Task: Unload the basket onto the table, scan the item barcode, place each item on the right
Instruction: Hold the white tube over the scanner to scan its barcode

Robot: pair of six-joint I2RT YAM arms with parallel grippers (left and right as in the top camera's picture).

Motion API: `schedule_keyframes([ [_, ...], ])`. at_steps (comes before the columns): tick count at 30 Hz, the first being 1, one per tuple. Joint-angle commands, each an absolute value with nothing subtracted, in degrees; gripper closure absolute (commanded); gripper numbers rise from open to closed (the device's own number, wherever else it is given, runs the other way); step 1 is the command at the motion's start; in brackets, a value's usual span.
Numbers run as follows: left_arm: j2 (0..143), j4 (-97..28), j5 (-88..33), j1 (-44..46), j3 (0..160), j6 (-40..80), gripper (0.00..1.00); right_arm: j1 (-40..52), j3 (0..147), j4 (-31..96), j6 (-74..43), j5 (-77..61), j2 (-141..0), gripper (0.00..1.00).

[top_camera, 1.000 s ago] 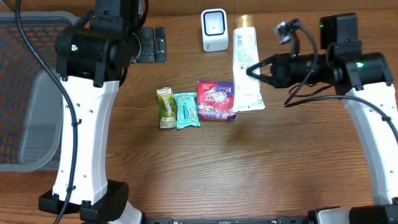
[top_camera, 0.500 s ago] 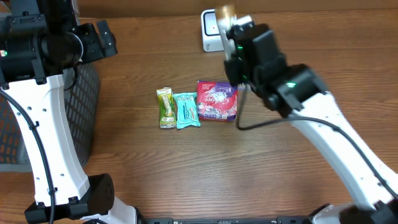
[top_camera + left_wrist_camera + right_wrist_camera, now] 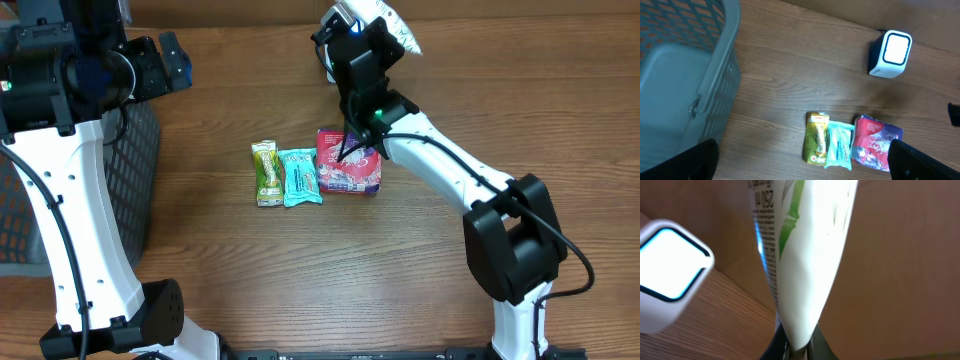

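Pinched shut in right gripper (image 3: 795, 349): smooth white plastic tube (image 3: 802, 255), green-striped, raised at far edge just beside rounded glossy scanner (image 3: 670, 275). Left gripper (image 3: 168, 62) spread wide, empty, over woodgrain table (image 3: 300, 270).

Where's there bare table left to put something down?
Broad bare table in front of the snack packets; also right of the right arm, and between basket and packets. Crowded: the back middle, around scanner and held tube.
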State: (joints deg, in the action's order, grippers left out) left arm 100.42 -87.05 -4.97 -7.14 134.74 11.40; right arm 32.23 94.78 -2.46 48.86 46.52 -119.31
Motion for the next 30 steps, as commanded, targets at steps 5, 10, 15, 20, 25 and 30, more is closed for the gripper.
schedule_keyframes([
  [5,100.6,-86.8,-5.6,-6.9,135.9,10.3,0.01,28.5,96.8,-7.4,57.5,38.1,-123.0,0.96],
  [10,100.6,-86.8,-5.6,-6.9,135.9,10.3,0.01,28.5,96.8,-11.9,60.8,35.9,-127.0,0.96],
  [15,100.6,-86.8,-5.6,-7.1,135.9,10.3,0.0,28.4,96.8,-20.5,67.1,35.9,-131.9,0.96],
  [20,100.6,-86.8,-5.6,-7.1,135.9,10.3,0.01,27.3,96.8,-22.4,69.1,35.7,-133.1,0.96],
  [25,100.6,-86.8,-5.6,-7.1,135.9,10.3,0.0,25.9,96.8,-21.7,69.1,34.2,-133.2,0.96],
  [30,100.6,-86.8,-5.6,-7.1,135.9,10.3,0.0,25.8,96.8,-21.4,69.1,32.8,-133.2,0.96],
])
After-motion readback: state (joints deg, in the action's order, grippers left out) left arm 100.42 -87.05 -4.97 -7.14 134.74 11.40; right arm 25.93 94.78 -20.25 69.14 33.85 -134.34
